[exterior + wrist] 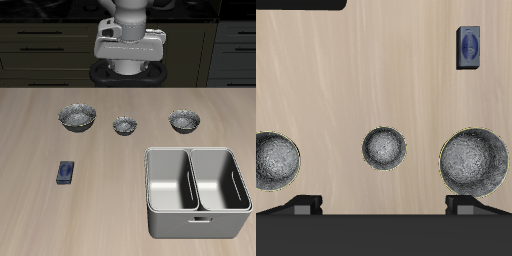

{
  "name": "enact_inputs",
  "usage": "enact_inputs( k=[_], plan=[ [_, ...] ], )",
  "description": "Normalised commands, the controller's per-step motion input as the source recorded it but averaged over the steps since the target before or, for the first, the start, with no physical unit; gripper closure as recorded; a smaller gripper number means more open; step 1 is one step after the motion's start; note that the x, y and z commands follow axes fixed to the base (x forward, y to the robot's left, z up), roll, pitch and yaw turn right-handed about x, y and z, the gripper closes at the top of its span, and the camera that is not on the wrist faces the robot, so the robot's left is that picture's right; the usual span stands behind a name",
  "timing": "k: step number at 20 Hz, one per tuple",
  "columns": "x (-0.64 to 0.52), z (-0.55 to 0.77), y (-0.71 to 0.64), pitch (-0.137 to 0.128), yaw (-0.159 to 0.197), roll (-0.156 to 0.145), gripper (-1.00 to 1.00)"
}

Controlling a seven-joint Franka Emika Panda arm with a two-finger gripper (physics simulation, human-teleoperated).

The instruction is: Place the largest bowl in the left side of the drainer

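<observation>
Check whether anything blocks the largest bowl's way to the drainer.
Nothing visible does. The largest bowl sits in a row with the smallest bowl and medium bowl; lifted up and over them, it has open table to the drainer. The tool hovers behind the row.
</observation>
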Motion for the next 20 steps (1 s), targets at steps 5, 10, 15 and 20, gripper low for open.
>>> enact_inputs(
  k=[5, 10, 15, 20],
  plan=[
    [0.03, -0.01, -0.26, 0.001, 0.031, 0.041, -1.00],
    [0.04, -0.08, -0.29, 0.021, -0.004, 0.018, -1.00],
    [0.08, -0.12, -0.38, 0.012, -0.004, -0.016, -1.00],
    [0.04, -0.04, -0.29, -0.004, -0.016, -0.023, -1.00]
  ],
)
